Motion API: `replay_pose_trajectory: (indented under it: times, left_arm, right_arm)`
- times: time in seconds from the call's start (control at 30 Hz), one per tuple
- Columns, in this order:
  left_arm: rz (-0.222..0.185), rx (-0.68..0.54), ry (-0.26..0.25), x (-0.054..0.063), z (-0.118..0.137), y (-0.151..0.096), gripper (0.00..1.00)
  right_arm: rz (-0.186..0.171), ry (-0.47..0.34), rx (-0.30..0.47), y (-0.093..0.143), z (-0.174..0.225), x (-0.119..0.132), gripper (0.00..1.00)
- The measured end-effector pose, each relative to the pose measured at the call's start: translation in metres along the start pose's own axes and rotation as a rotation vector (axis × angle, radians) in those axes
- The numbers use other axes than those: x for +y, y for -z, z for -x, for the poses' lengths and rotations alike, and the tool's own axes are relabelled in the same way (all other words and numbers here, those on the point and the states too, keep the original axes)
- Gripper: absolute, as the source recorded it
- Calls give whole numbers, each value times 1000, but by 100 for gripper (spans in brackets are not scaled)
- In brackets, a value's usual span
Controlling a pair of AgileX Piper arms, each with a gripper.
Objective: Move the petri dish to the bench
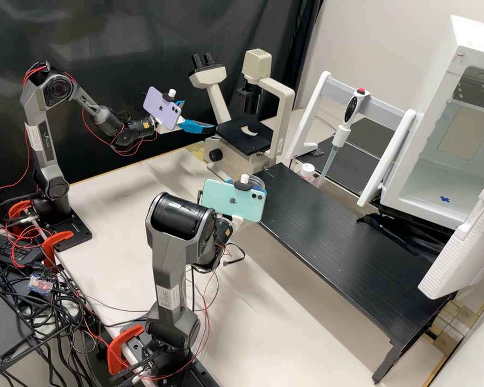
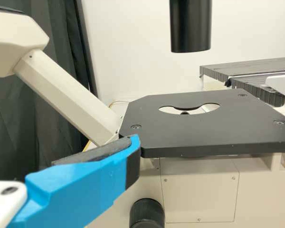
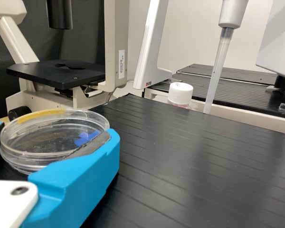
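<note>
At the microscope end of the slatted black tabletop [image 1: 333, 236], the clear, round, shallow petri dish [image 3: 47, 130] sits between the two bright blue fingers of the right tool [image 3: 52, 135]. The left tool [image 1: 198, 115] is spread wide with nothing in it, near the flat black microscope stage [image 2: 199, 135].

The step in hand looks to be letting go of the dish and drawing the tool back, and the edge is the first worry. The high view puts the dish near the corner, so a nudge from the tool could leave it part over the side, where it would tip and fall. I cannot tell how high its base is; caught and lifted by a finger, it could drop and crack or bounce.

The walls look thin and slick. Too hard a knock could flex them or shoot the dish out, and a light one could make it swivel. It appears to be a lid over a base; if the fingers catch on the upper rim, the lid could slip away.

Pushed too far, it could knock the small white-capped bottle [image 3: 180, 94] or the clear pipette tube [image 3: 216, 71]. A stray sweep of the left tool might jar the stage, since one finger lies close to its corner.
</note>
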Motion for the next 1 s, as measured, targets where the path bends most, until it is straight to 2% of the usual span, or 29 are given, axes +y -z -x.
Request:
replay_pose_trajectory:
  times: [0.27, 0.4, 0.67, 0.7, 0.73, 0.83, 0.93, 1.0]
  left_arm:
    - [0, 0, 0, 0, 0, 0, 100]
    - [0, 0, 0, 0, 0, 0, 100]
    - [0, 0, 0, 0, 0, 0, 100]
    - [0, 0, 0, 0, 0, 0, 100]
    - [0, 0, 0, 0, 0, 0, 100]
    - [0, 0, 0, 0, 0, 0, 100]
    - [0, 0, 0, 0, 0, 0, 100]
    - [0, 0, 0, 0, 0, 0, 100]
  right_arm:
    - [53, -9, 7, 4, 0, -2, 100]
    - [62, -25, 16, 9, 5, -1, 100]
    - [114, -127, 215, 46, 43, 12, 100]
    - [131, -141, 264, 54, 54, 13, 100]
    - [138, -145, 281, 56, 58, 13, 100]
    - [170, -225, 403, 73, 80, 21, 100]
    - [174, -292, 404, 78, 90, 30, 100]
    - [153, -336, 382, 77, 94, 37, 100]
